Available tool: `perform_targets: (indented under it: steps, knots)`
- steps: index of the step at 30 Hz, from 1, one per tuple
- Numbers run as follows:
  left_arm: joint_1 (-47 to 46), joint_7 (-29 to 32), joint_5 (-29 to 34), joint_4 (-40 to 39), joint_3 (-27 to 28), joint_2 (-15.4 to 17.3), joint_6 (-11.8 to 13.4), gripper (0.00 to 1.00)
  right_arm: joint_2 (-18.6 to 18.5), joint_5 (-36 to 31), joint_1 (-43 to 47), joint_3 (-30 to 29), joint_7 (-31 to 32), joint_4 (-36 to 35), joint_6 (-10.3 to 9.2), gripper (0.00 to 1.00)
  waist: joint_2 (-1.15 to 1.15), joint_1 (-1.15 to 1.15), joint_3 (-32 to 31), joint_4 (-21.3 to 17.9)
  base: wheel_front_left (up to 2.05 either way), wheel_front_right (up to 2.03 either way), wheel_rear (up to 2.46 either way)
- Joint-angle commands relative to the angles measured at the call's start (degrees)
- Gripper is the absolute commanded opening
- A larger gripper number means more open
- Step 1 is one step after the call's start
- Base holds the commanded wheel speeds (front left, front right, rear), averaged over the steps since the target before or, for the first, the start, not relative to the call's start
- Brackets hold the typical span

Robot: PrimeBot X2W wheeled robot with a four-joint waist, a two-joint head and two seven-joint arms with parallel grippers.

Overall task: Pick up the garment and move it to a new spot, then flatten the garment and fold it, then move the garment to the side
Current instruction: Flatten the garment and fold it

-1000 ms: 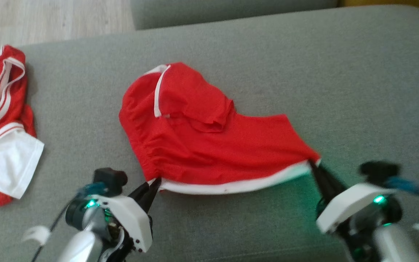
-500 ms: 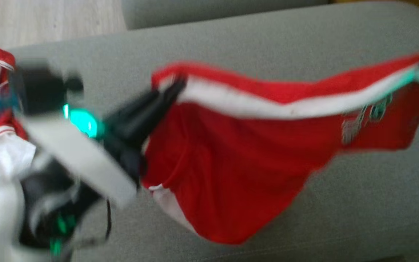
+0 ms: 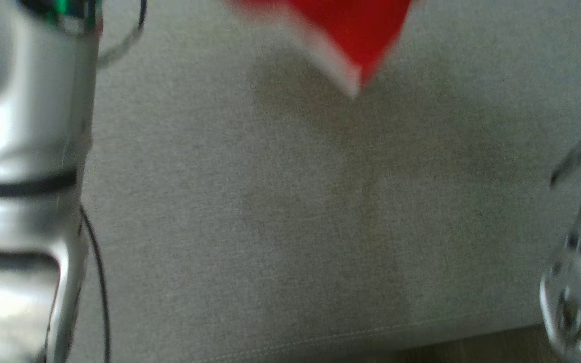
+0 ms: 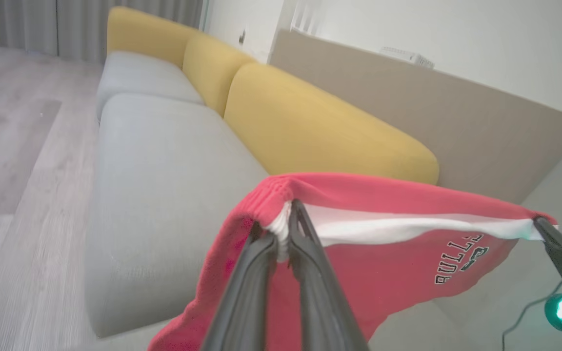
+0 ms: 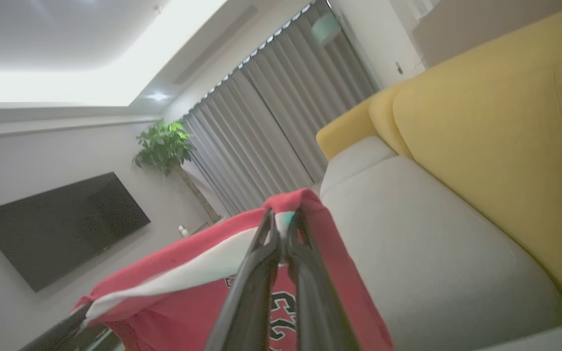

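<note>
The grey sofa seat [image 3: 290, 227] lies below my arms, with yellow back cushions [image 4: 310, 126] on its far side. The red garment [image 4: 383, 273] is lifted in the air above the seat, and its low corner hangs over the middle. Its white-banded edge runs from left to right, stretched between my two claws, so the long axis lies across me. The left claw [image 4: 286, 229] is pressed together and pinches one end of this edge. The right claw [image 5: 283, 219] pinches the other end. I judge that both arms must lower together to lay it flat.
</note>
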Motion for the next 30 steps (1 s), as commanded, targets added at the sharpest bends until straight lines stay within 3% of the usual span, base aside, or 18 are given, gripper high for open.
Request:
perform_targets:
  steps: [1, 2, 5, 8, 12, 16, 20, 24, 26, 27, 30]
  knots:
    - [-4.5, -3.9, 1.6, 1.9, 1.6, 1.1, -0.7, 0.0, 0.5, -0.9, -5.3, 1.5, -3.6, 1.3, 0.44, 0.0, 0.0, 0.0, 2.1, -0.8, 0.0, 0.0, 0.0]
    - [-4.5, -3.9, 1.6, 1.9, 1.6, 1.1, -0.7, 0.0, 0.5, -0.9, -5.3, 1.5, -3.6, 1.3, 0.44, 0.0, 0.0, 0.0, 2.1, -0.8, 0.0, 0.0, 0.0]
    - [-7.7, -13.3, 4.7, 11.0, 1.3, 0.3, -1.3, 0.0, 0.5, -3.4, -11.1, 3.8, -10.5, 9.6, 0.44, 0.0, 0.0, 0.0, 3.2, -1.0, 0.0, 0.0, 0.0]
    - [-7.4, -19.1, 6.5, 18.6, 0.3, 0.2, -2.3, 0.0, 0.5, -4.4, -11.8, 7.0, -13.4, 16.1, 0.44, 0.0, 0.0, 0.0, 4.3, -1.1, 0.0, 0.0, 0.0]
    - [-0.8, -20.6, 6.7, 26.0, -2.2, 0.6, -5.7, 0.0, -1.1, -5.2, -4.1, 13.8, -13.1, 20.4, 0.44, 0.0, 0.0, 0.0, 3.0, -0.7, 0.0, 0.0, 0.0]
    - [8.8, -18.8, 5.1, 27.6, -4.1, 1.5, -9.8, 0.0, -7.1, -4.1, 7.8, 20.0, -10.7, 18.8, 0.44, 0.0, 0.0, 0.0, 1.6, 0.1, 0.0, 0.0, 0.0]
    - [21.0, -17.0, 1.8, 22.8, -4.8, 2.5, -11.9, 0.0, -12.8, -0.4, 20.5, 22.2, -8.2, 13.2, 0.44, 0.0, 0.0, 0.0, -1.2, 0.8, 0.0, 0.0, 0.0]
    - [36.9, -14.7, -0.8, 12.7, -6.1, 4.6, -12.2, 0.0, -16.8, 2.3, 34.2, 21.6, -5.5, 5.2, 0.44, 0.0, 0.0, 0.0, -5.9, 1.2, 0.0, 0.0, 0.0]
    - [45.4, -13.8, -0.3, 5.9, -7.2, 6.6, -10.7, 0.0, -18.1, 2.7, 41.2, 20.1, -4.3, 0.5, 0.44, 0.0, 0.0, 0.0, -8.2, 1.5, 0.0, 0.0, 0.0]
    - [53.9, -12.8, -0.1, -1.2, -8.0, 8.0, -8.3, 0.0, -18.3, 3.7, 48.5, 17.2, -2.5, -4.4, 0.44, 0.0, 0.0, 0.0, -9.9, 1.9, 0.0, 0.0, 0.0]
    - [65.3, -10.9, -1.0, -12.1, -9.3, 8.5, -4.6, 0.0, -17.4, 4.6, 60.0, 10.9, 0.8, -12.5, 0.44, 0.0, 0.0, 0.0, -11.4, 2.9, 0.0, 0.0, 0.0]
